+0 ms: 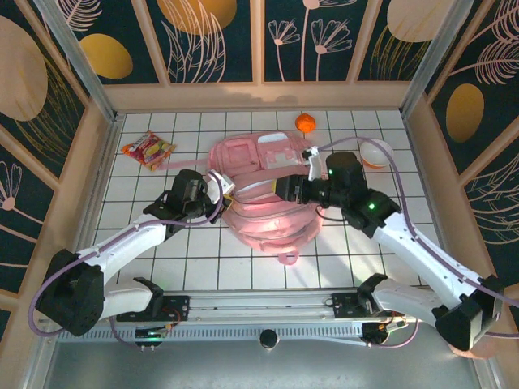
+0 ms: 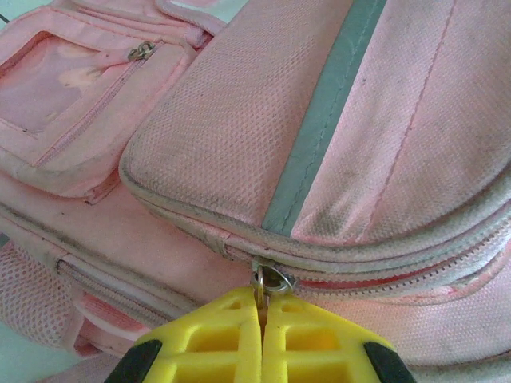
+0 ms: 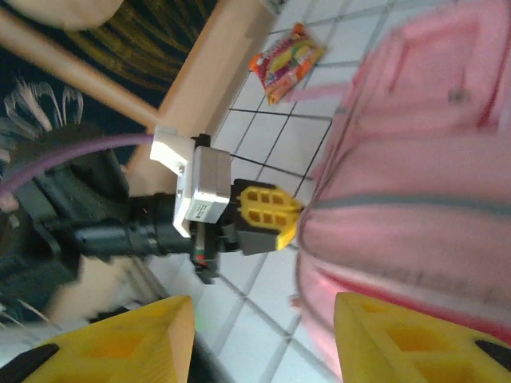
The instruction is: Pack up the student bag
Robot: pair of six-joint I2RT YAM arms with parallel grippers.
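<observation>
Now: the step in hand, as I judge it, is running a zip on the bag (image 1: 268, 217) so it can be packed.
Bag: lies flat in the middle of the tabletop (image 1: 203, 253), between the two arms, front pockets up.
Left fingers (image 2: 211, 341): pressed together on the small metal zip pull (image 2: 271, 281), at the seam just under the big front pocket.
Right fingers (image 3: 120, 345): stand apart with nothing between them, well above the middle of the bag.
Zip state: teeth to one side of the pull look parted; how far the track is open I cannot tell.
Pull line: draw along the track and follow its curve round the pocket. Do not lift away from the fabric, since that would only tent it.
Grip: the ring is thin and held at the very tips, so a jerk could let it slip out. A slow, even draw suits it best.
Bracing: the soft cloth will likely travel with the pull, so the right fingers should pinch or pin the fabric close to the track first.
Watch for: cloth bunching ahead of the slider, or the whole bag sliding over the tiles.
Waiting: a snack packet (image 1: 148, 151) and an orange ball (image 1: 306, 123) lie on the tabletop beyond the bag, apart from it.
</observation>
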